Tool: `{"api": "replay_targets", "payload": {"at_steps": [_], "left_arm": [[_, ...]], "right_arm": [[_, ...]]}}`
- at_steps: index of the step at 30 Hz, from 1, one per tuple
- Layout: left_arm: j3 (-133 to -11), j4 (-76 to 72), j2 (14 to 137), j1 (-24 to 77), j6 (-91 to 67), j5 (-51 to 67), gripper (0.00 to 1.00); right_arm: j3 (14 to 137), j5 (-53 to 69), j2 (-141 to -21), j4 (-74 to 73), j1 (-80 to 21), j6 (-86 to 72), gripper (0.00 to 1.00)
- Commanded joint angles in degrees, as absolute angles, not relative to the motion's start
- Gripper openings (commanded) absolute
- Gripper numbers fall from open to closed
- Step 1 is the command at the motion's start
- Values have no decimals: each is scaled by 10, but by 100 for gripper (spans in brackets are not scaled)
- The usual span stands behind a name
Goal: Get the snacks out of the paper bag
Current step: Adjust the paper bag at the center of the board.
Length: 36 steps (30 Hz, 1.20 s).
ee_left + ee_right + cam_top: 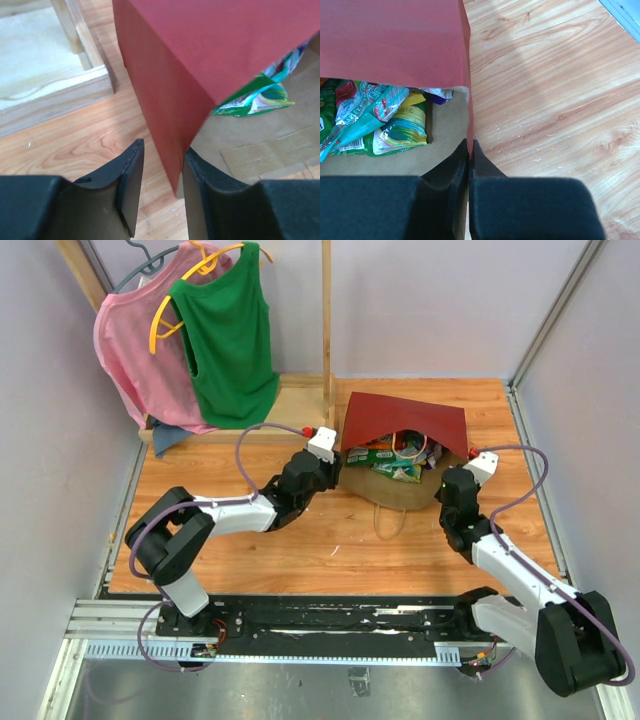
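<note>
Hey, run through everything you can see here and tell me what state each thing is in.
paper bag: lying on its side, mouth open toward the arms.
snacks: inside the bag, near its mouth.
left claw: open, astride the bag's left wall edge.
right claw: shut on the bag's right wall edge.
green top: hanging up.
pink top: hanging beside it.

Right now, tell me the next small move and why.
Probably close the left gripper on the left wall of the paper bag: its jaws straddle that edge without pinching it, while the right gripper is shut on the right wall. Holding both sides should let the arms tip out the snacks.
</note>
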State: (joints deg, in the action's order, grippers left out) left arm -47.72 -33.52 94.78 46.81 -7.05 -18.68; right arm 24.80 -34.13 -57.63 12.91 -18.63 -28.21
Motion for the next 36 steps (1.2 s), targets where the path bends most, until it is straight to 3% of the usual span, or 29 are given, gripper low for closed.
{"api": "replay_targets", "payload": {"at_steps": [1,7,12,25,30,32,34,36], "left_arm": [[-471,-397,963,441,-83,-131,34],[-524,-376,1011,430,-67,-123,9],[-575,-357,1049,423,-70,-117,1],[-769,-267,1181,375,-67,-67,1],[-830,-217,1210,354,-39,-38,1],[-845,-199,1214,352,-26,-42,1],[-844,-192,1210,349,-21,-47,3],[-837,-188,1196,346,-27,-58,12]], "right_arm": [[261,-362,-590,151,-191,-250,1],[267,-376,-601,157,-190,-235,1],[271,-412,-602,144,-189,-236,1],[291,-434,-618,138,-160,-247,1],[308,-403,-649,155,-160,-245,8],[314,-385,-655,154,-161,-252,14],[312,-364,-655,158,-165,-258,32],[306,-355,-651,160,-176,-257,58]]}}
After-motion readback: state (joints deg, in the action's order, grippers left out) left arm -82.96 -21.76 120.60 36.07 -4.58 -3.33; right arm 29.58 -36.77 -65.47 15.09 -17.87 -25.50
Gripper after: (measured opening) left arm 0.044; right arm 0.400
